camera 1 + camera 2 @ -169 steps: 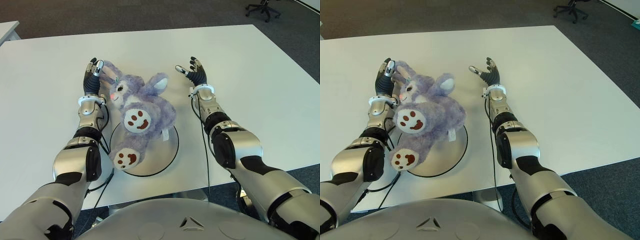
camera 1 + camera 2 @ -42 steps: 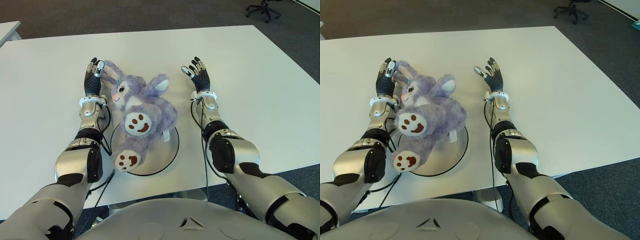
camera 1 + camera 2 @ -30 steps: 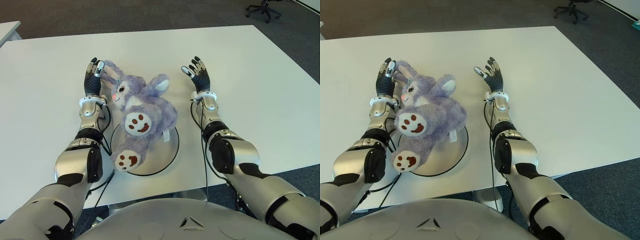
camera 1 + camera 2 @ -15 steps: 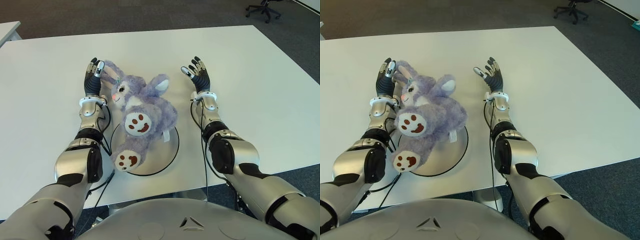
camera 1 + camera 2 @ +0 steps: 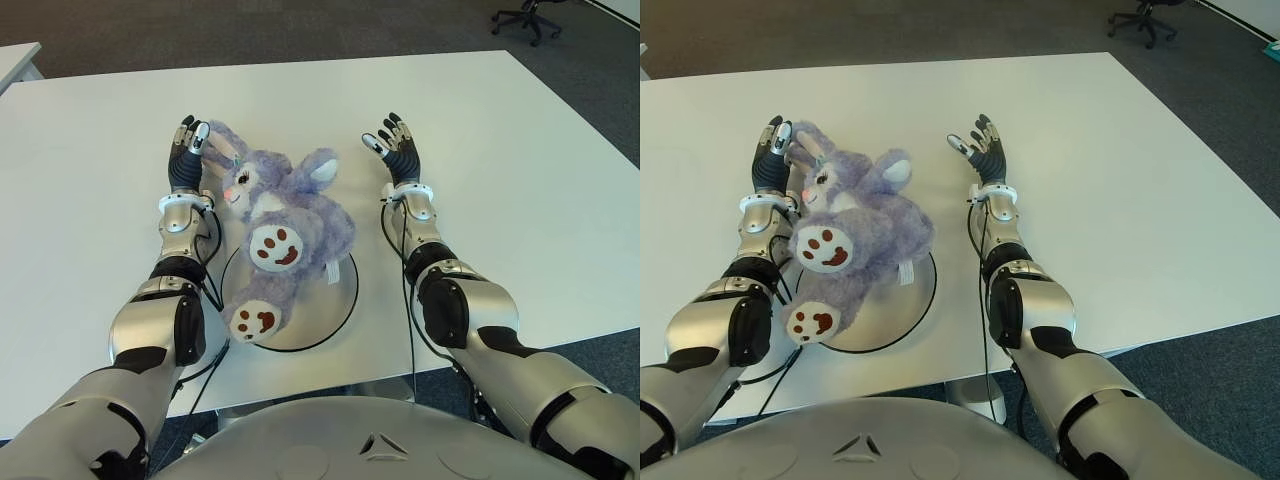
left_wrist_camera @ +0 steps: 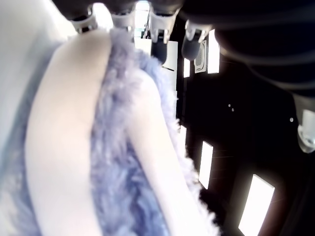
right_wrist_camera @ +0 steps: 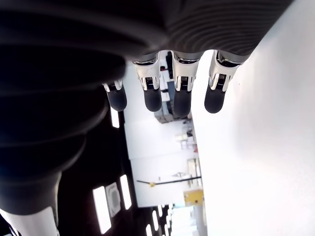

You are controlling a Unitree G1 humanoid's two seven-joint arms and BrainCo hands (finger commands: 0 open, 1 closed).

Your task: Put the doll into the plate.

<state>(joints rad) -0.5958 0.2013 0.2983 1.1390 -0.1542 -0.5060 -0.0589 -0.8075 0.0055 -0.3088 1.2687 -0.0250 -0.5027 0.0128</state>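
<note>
Purple doll (image 5: 285,225) on plate (image 5: 335,300), no writing legible, both hands spread

Head stereo pair looking down at table (image 5: 520,150), wrist cameras close behind fingers (image 7: 179,93)

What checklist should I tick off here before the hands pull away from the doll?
1. Doll on the plate: partly ok. Its body and feet lie over the plate, while its head and ears reach past the rim onto the table.
2. Right hand free: ok. Its fingers are spread and hold nothing, and it shows to the right of the doll.
3. Left hand released: ok. Its fingers are straight beside the doll's ear, not closed around it.
4. Left fingers clear of the ear: cannot tell. They lie right against it.
5. Doll stable: looks ok, it lies slumped on its back.
</note>
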